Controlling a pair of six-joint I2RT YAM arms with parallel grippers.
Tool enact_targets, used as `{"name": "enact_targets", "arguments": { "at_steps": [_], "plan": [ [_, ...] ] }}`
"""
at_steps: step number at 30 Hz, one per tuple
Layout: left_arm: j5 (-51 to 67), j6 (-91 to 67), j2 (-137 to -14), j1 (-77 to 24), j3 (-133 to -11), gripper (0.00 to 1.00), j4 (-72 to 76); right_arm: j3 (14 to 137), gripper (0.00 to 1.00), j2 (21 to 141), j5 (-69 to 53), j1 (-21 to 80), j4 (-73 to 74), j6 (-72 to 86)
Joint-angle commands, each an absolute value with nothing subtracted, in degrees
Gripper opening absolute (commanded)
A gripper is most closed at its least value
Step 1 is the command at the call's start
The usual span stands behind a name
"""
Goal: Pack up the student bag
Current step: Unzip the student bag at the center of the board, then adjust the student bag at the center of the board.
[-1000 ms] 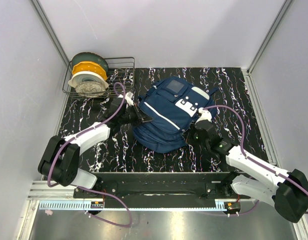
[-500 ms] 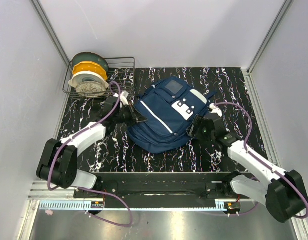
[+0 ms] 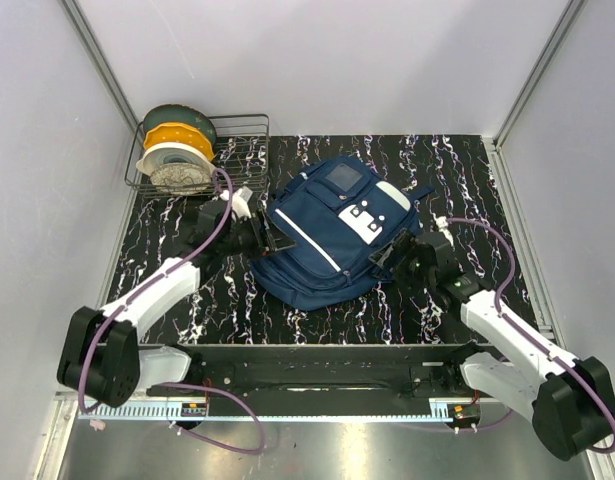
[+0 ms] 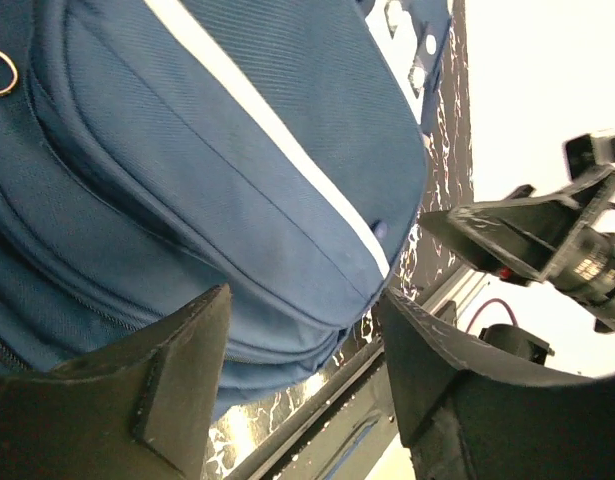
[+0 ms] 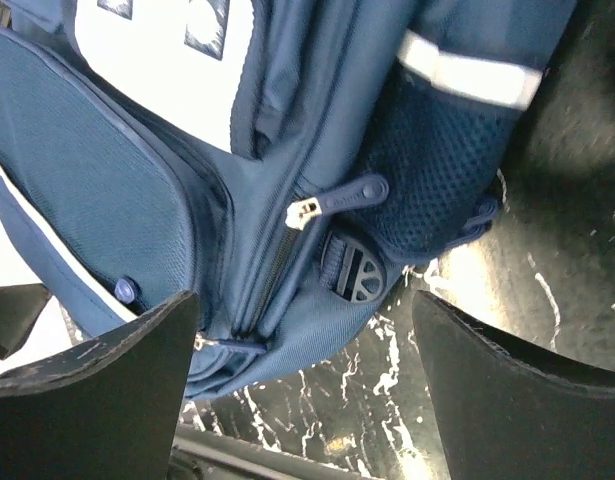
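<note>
The student bag (image 3: 327,235), navy blue with white stripes and a grey square patch, lies flat in the middle of the black marbled table (image 3: 467,180). My left gripper (image 3: 270,241) stands at its left side, open. In the left wrist view the left gripper (image 4: 302,350) has spread fingers (image 4: 177,370) with the student bag (image 4: 237,170) just beyond them, not pinched. My right gripper (image 3: 392,256) sits at the bag's right side, open. The right wrist view shows the right gripper (image 5: 302,350) open wide, facing the student bag (image 5: 317,150), its zipper pull (image 5: 342,197) and navy blue buckle (image 5: 355,272).
A wire basket (image 3: 249,130) holding plates stands at the back left corner. Grey walls enclose the table on the left, back and right. The black rail (image 3: 307,360) with the arm bases runs along the near edge.
Both grippers have opened and let go of the bag. The right gripper drew back to the right. The bag shifted a little to the left and settled flat.
</note>
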State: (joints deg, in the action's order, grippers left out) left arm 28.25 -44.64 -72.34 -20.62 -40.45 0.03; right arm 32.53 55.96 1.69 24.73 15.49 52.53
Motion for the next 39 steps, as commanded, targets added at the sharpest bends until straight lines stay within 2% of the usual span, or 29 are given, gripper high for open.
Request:
{"name": "enact_targets", "arguments": {
  "at_steps": [1, 6, 8, 11, 15, 17, 21, 27, 28, 29, 30, 31, 32, 34, 35, 37, 39],
  "plan": [
    [28.1, -38.0, -65.8, -20.9, -45.0, 0.68, -5.8, 27.2, 0.93, 53.0, -6.1, 24.5, 6.9, 62.4],
    [18.6, -29.2, -62.9, -20.9, -49.7, 0.74, -17.6, 24.4, 0.93, 51.1, -9.6, 24.5, 0.7, 64.8],
    [15.1, -27.9, -62.5, -20.9, -50.7, 0.81, -19.9, 25.7, 0.93, 51.9, -9.9, 24.6, 0.9, 64.2],
    [13.3, -26.7, -62.0, -20.8, -51.1, 0.84, -21.9, 27.7, 0.93, 53.9, -10.5, 24.6, 1.0, 62.8],
    [11.8, -26.6, -61.5, -20.8, -50.8, 0.86, -22.6, 28.7, 0.93, 57.6, -10.6, 25.7, -1.7, 64.2],
    [11.5, -26.7, -61.6, -20.8, -50.5, 0.86, -22.7, 31.0, 1.0, 60.7, -6.6, 27.2, 3.2, 65.4],
    [9.8, -26.7, -61.7, -20.8, -50.6, 0.87, -24.2, 34.8, 1.0, 65.5, -0.6, 30.3, 6.7, 66.7],
    [8.4, -25.7, -60.9, -20.8, -51.4, 0.87, -25.9, 35.7, 0.98, 73.3, -0.3, 31.4, 1.2, 67.2],
    [8.4, -25.5, -60.6, -20.7, -51.6, 0.87, -26.2, 35.5, 0.9, 74.0, 1.7, 31.5, 0.7, 66.5],
    [8.2, -25.4, -60.4, -20.7, -51.9, 0.87, -26.5, 34.6, 0.73, 73.8, 5.0, 31.4, 0.6, 66.0],
    [8.0, -25.3, -60.0, -20.7, -51.9, 0.87, -27.0, 34.0, 0.62, 73.0, 6.5, 31.2, -1.0, 65.3],
    [7.8, -25.1, -59.6, -20.8, -51.9, 0.87, -27.5, 33.3, 0.55, 72.4, 7.1, 30.1, -2.2, 64.4],
    [7.4, -24.9, -59.2, -20.8, -51.9, 0.87, -27.8, 32.0, 0.44, 72.1, 6.0, 29.4, -4.4, 63.5],
    [6.7, -24.8, -58.1, -20.8, -51.1, 0.87, -28.1, 31.5, 0.34, 71.2, 4.3, 27.6, -5.4, 61.0],
    [6.2, -24.9, -57.8, -20.8, -50.6, 0.87, -28.2, 31.7, 0.24, 71.0, 3.3, 27.3, -5.2, 60.0],
    [5.7, -25.1, -57.7, -20.7, -49.7, 0.87, -27.9, 32.2, 0.11, 71.0, 1.8, 26.7, -4.5, 57.2],
    [6.0, -25.4, -58.4, -20.7, -49.5, 0.87, -27.5, 32.2, 0.01, 71.2, 0.7, 26.5, -3.7, 54.9]
  ]
}}
